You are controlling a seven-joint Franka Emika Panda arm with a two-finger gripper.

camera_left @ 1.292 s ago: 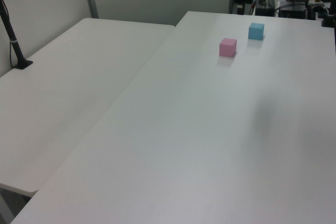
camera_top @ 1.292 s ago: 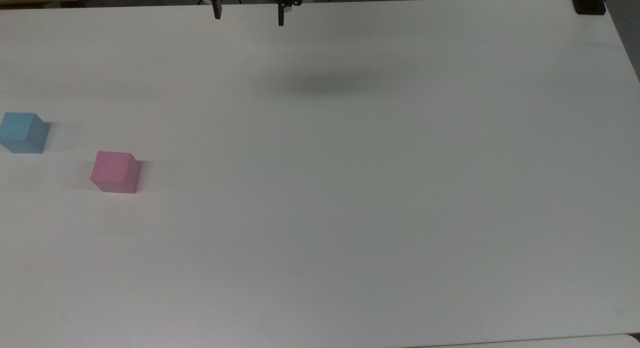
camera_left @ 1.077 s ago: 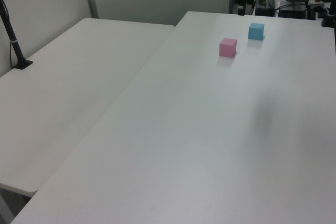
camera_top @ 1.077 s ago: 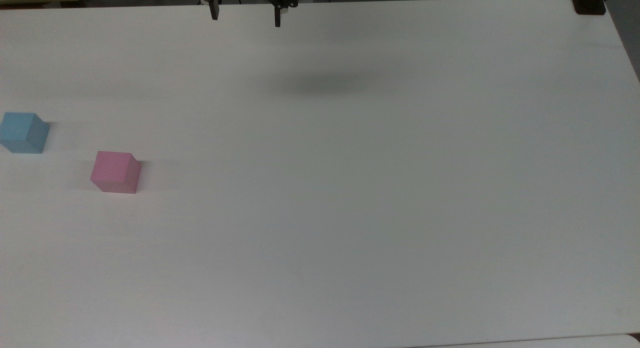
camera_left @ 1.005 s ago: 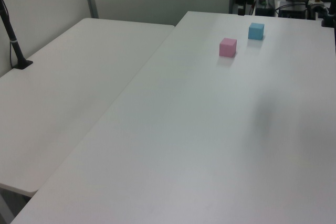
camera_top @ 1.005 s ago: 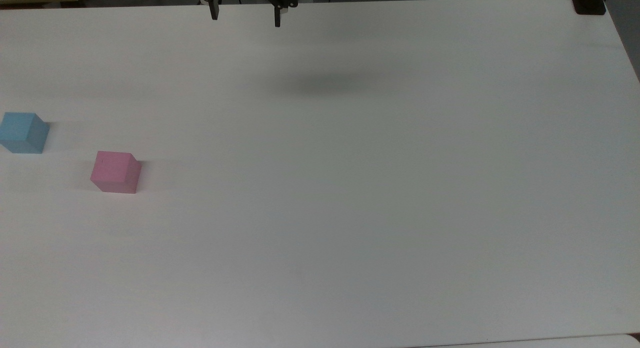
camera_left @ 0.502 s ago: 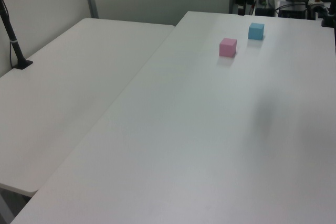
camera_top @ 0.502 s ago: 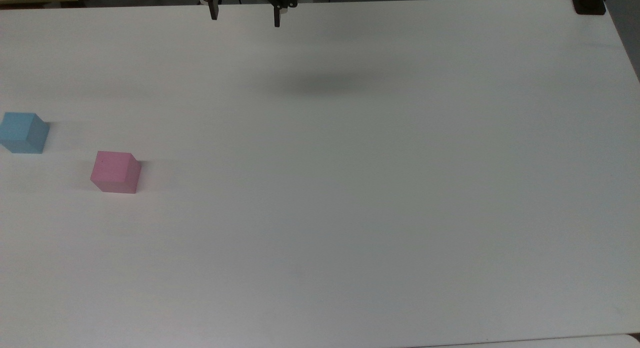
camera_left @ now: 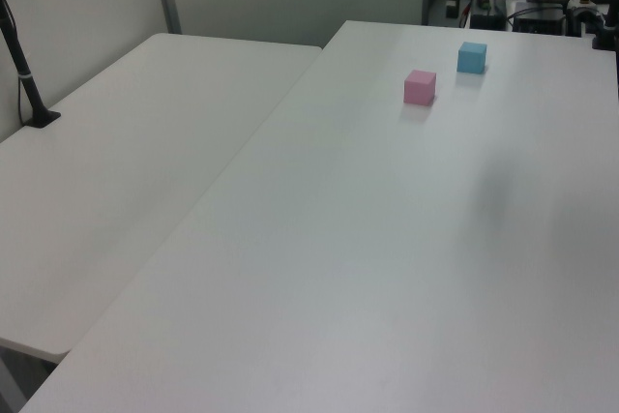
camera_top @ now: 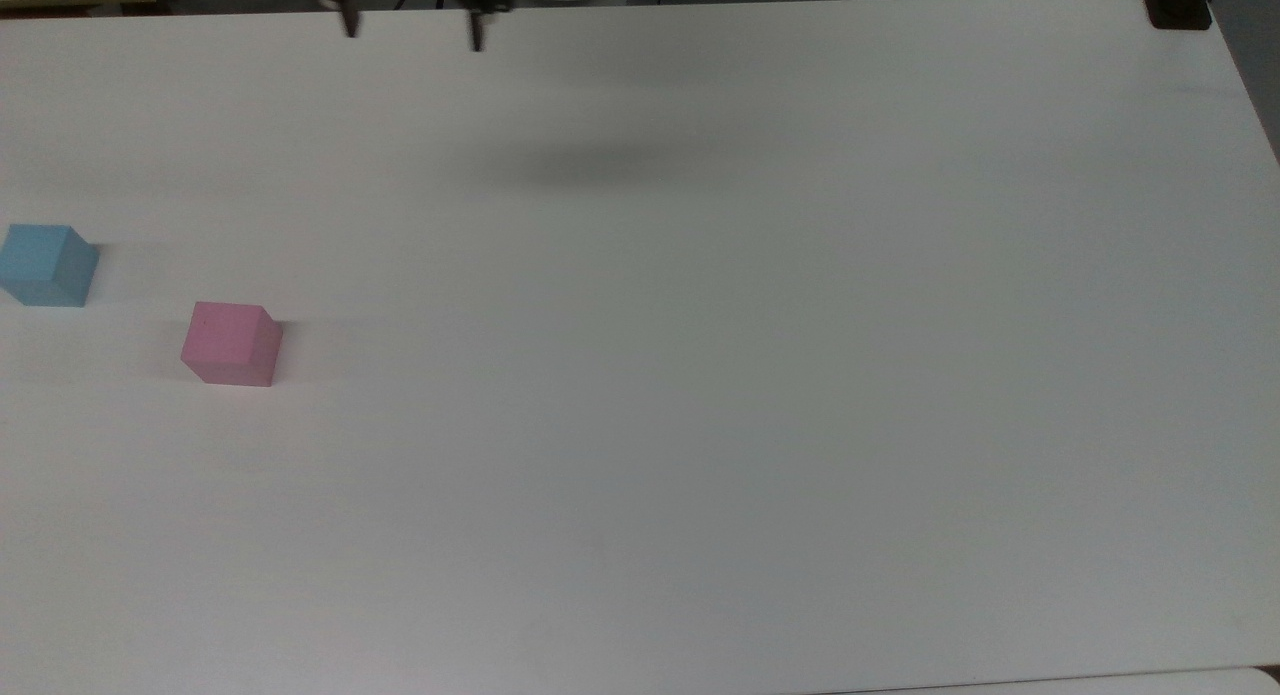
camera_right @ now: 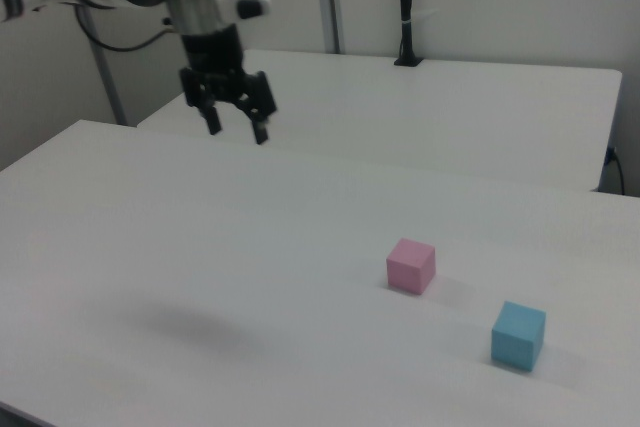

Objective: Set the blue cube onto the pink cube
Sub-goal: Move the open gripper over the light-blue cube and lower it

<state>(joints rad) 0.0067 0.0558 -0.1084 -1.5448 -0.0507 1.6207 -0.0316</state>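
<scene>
1. The small light sky-blue matte cube (camera_top: 45, 264) sits on the white table (camera_top: 700, 375) at the top view's left edge.
2. The small pastel pink matte cube (camera_top: 232, 343) rests near it, apart, toward the top view's right.
3. The black two-finger gripper (camera_right: 236, 131) hangs high above the table, well apart from both cubes, fingers spread and holding nothing.

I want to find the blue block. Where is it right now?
The blue cube sits on the white table at the top view's far left edge, beside the pink cube, not touching it.
</scene>
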